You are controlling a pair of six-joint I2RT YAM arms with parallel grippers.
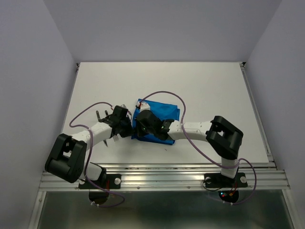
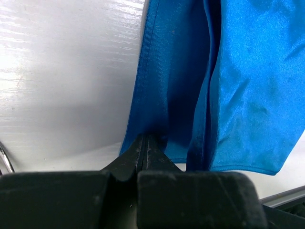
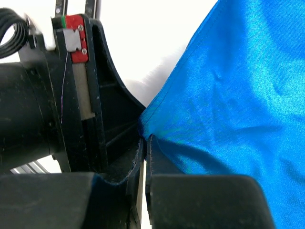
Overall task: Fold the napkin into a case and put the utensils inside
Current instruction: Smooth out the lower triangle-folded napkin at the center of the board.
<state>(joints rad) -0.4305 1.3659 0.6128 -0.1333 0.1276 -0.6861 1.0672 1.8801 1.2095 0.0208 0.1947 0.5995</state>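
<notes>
White table (image 1: pixel 214 95) is spread with the blue napkin (image 1: pixel 164 112), judged limp and slippery; its hem, the best hold, is pinched by left tool (image 2: pixel 145 143) and right tool (image 3: pixel 144 143).

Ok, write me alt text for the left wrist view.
The left pincer, jaws shut, pinches the near edge of a bright blue napkin. The creased, glossy cloth fills the right of the frame, with the white table showing on the left.
</notes>
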